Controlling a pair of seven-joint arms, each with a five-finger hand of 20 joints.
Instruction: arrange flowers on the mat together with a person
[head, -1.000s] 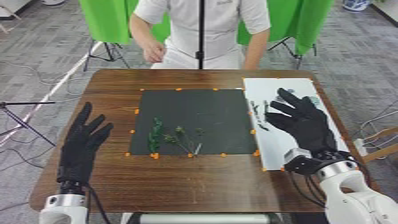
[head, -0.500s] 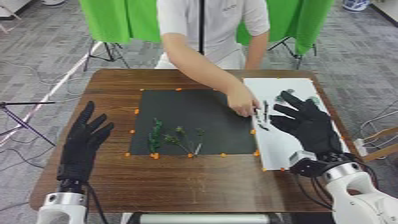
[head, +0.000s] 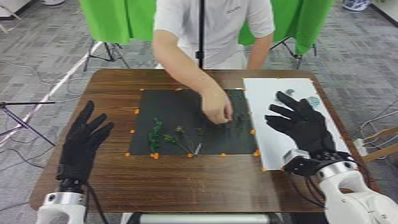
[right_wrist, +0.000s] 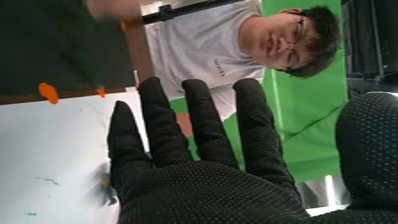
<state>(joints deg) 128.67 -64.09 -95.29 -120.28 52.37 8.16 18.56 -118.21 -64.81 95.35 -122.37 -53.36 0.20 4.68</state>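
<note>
In the head view my right hand (head: 302, 125) is over the white mat (head: 275, 145) with fingers extended and nothing in them; the right wrist view shows that same hand (right_wrist: 213, 190) open too. My left hand (head: 80, 150) hovers open at the table's left, beside the dark mat (head: 178, 107). Green stems (head: 155, 135) and thin sprigs (head: 182, 140) lie on the dark mat's lower half. A person's hand (head: 216, 107) is low over that mat's right part, at a dark sprig (head: 238, 117). Pale flowers (head: 313, 101) lie on the white mat beyond my right hand.
Orange markers (head: 155, 156) dot the edges of both mats. The brown table (head: 178, 185) extends toward my arms. From the far side, the person's forearm (head: 182, 67) crosses above the dark mat's back edge.
The person's hand has come in over the table, reached the dark sprigs on the white mat, then moved left over the dark mat; those sprigs are gone from the white mat. My left hand stays put.
</note>
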